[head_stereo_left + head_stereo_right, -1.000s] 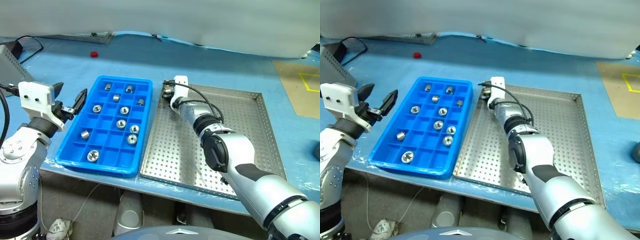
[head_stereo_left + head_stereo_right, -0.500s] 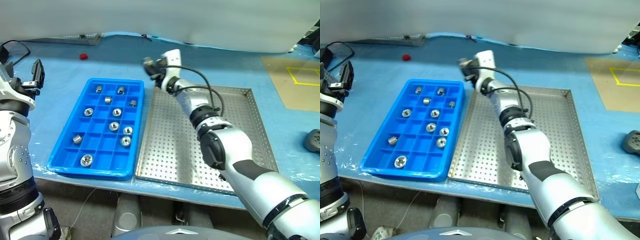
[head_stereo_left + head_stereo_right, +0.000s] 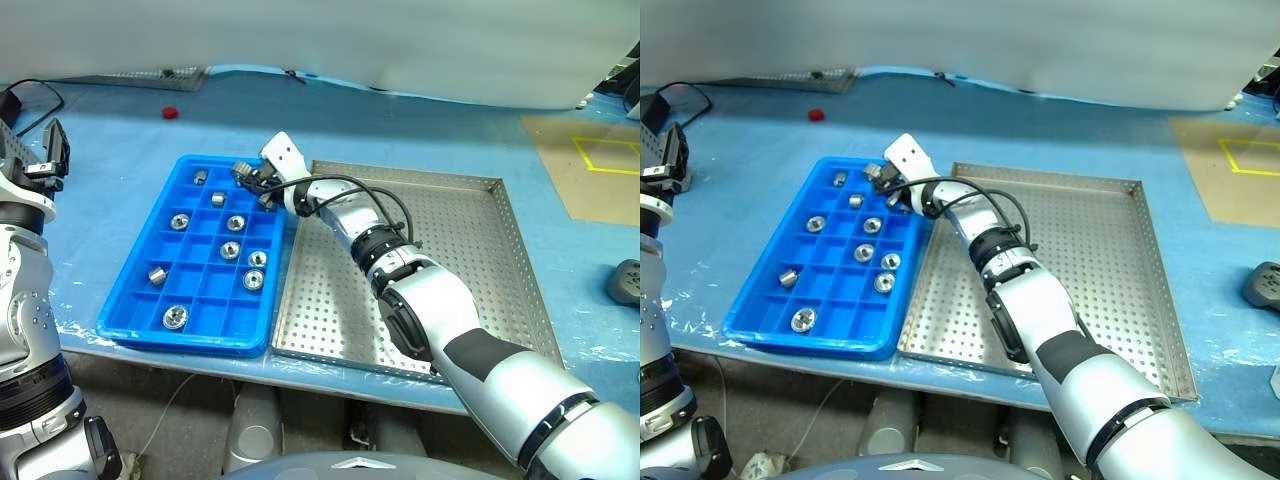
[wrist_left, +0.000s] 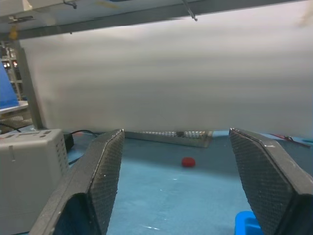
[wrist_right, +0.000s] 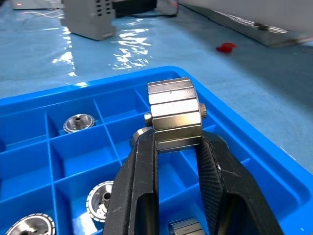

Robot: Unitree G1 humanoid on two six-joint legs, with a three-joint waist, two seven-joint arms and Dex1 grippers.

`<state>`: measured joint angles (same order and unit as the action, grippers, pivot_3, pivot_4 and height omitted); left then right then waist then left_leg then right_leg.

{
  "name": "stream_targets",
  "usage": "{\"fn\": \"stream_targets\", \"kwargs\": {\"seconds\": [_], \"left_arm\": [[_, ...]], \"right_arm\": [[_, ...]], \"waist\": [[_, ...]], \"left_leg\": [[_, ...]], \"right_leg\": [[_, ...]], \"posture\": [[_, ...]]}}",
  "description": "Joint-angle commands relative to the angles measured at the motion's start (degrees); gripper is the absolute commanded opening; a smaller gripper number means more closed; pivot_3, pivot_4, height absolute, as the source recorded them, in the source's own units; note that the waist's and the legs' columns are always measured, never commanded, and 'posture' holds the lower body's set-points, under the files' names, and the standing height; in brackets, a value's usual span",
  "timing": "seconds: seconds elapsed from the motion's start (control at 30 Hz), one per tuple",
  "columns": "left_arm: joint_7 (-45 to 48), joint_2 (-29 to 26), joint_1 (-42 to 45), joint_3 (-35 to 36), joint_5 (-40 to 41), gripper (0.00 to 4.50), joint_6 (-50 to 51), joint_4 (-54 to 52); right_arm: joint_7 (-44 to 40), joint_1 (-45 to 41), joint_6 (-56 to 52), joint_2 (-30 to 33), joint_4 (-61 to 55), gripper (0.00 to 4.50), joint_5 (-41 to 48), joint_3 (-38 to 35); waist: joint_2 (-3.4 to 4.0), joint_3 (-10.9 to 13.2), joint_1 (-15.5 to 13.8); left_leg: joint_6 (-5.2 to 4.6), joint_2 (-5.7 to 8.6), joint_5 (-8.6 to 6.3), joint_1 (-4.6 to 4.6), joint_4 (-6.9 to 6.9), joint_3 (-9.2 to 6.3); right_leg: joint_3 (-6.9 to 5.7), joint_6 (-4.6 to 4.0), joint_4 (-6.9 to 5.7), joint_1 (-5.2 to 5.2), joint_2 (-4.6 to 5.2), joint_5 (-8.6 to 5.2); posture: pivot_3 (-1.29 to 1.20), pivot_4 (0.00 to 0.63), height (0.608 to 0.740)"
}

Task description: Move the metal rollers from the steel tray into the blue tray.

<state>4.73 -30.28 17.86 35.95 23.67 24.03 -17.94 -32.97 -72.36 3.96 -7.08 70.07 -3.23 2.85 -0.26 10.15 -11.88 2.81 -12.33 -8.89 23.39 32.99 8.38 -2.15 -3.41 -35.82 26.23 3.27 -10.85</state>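
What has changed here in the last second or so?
The right gripper, shut on a metal roller, lifted off the far left corner of the steel tray and swung left over the far end of the blue tray. The left gripper pulled away from the blue tray towards the left, fingers apart. The rollers already in the blue tray stayed put.

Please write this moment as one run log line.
right gripper: shut on roller, over blue tray | left gripper: open, empty | steel tray: no rollers seen

twelve metal rollers (image 3: 241, 169), two trays (image 3: 130, 305)
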Motion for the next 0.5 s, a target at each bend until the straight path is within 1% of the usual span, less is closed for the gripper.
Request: {"fn": "stream_targets", "kwargs": {"seconds": [0.03, 0.17, 0.33, 0.4, 0.5], "left_arm": [[-0.43, -0.75, -1.04, 1.72, -0.39, 3.62, -1.40, -2.14], [-0.73, -0.62, -2.13, 2.05, -0.20, 3.62, -1.37, -3.02], [-1.22, -0.73, -3.22, 2.67, 0.12, 3.62, -1.23, -3.76], [-1.32, -0.76, -3.34, 2.71, 0.16, 3.62, -1.23, -3.82], [-1.74, -0.81, -3.09, 2.86, -0.04, 3.62, -1.71, -3.69]], "right_arm": [[1.21, -2.42, -0.29, -1.45, 0.60, 0.66, -0.49, 0.27], [0.05, -2.66, -0.42, -2.47, 1.49, 0.66, -0.85, 0.77], [-5.75, -2.03, 0.25, -3.75, 0.87, 0.66, -1.31, 2.09], [-5.63, -1.96, 0.41, -4.33, 0.83, 0.66, -1.81, 2.79], [-3.13, -2.64, -0.20, -5.47, 1.42, 0.66, -2.63, 3.54]], "waist": [[0.00, 0.00, 0.02], [0.00, 0.00, 0.00], [0.00, 0.00, -0.05], [0.00, 0.00, -0.07], [0.00, 0.00, -0.08]], "left_leg": [[0.00, 0.00, 0.00, 0.01, 0.00, 0.00], [0.00, 0.00, 0.00, 0.17, 0.00, 0.00], [-0.01, -0.01, 0.00, 0.23, 0.00, 0.00], [0.00, -0.03, 0.00, 0.21, 0.00, -0.01], [0.00, -0.05, 0.00, 0.18, 0.00, -0.01]], "right_leg": [[0.00, -0.05, 0.01, 0.01, 0.00, 0.03], [-0.01, -0.11, 0.06, 0.11, -0.01, 0.03], [-0.03, -0.12, 0.06, 0.16, -0.01, 0.03], [-0.03, -0.11, 0.04, 0.16, -0.01, 0.03], [-0.03, -0.11, 0.02, 0.14, -0.01, 0.02]], "posture": [[0.47, 0.150, 0.740], [0.48, 0.150, 0.740], [0.49, 0.150, 0.740], [0.49, 0.150, 0.740], [0.49, 0.150, 0.740]]}}
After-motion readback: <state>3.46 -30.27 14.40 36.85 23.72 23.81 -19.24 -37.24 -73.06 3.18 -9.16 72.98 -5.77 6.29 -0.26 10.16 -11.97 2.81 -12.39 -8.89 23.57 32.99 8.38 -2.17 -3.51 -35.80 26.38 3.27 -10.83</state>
